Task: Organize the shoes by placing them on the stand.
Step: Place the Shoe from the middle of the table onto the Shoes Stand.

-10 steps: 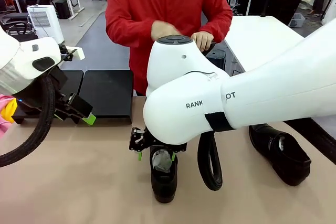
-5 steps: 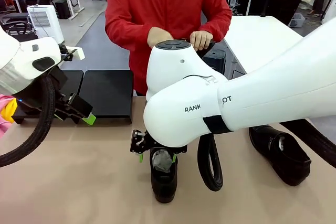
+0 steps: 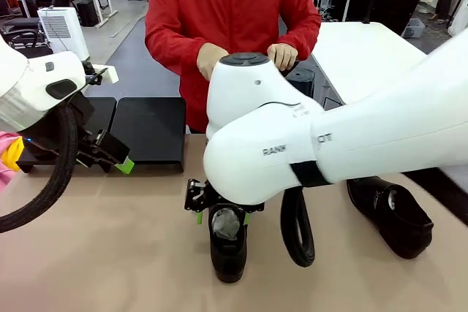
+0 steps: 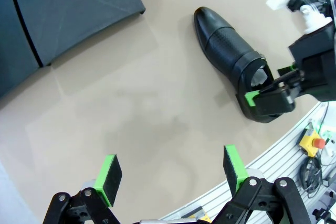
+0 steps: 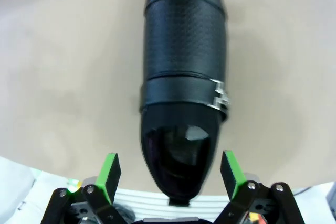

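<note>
A glossy black shoe (image 3: 228, 250) with white paper inside lies on the tan table near the front, toe away from me. My right gripper (image 3: 221, 217) hangs just over its heel, open, and in the right wrist view the heel end of the shoe (image 5: 184, 77) sits between the green pads (image 5: 109, 174) without touching them. A second shoe (image 3: 387, 213) lies at the right. The stand (image 3: 150, 129) is two low black platforms side by side at the far left. My left gripper (image 3: 121, 162) hovers open in front of the stand, holding nothing (image 4: 172, 174).
A person in a red top stands at the far edge, with both hands (image 3: 281, 55) behind my right arm's elbow. The left wrist view shows the stand (image 4: 68, 9), the near shoe (image 4: 231, 61), the right gripper (image 4: 273, 95) and bare table between them.
My right arm has shifted slightly, and its gripper has stayed at the same height over the shoe's heel. The person's hands have moved apart. My left arm has stayed still.
</note>
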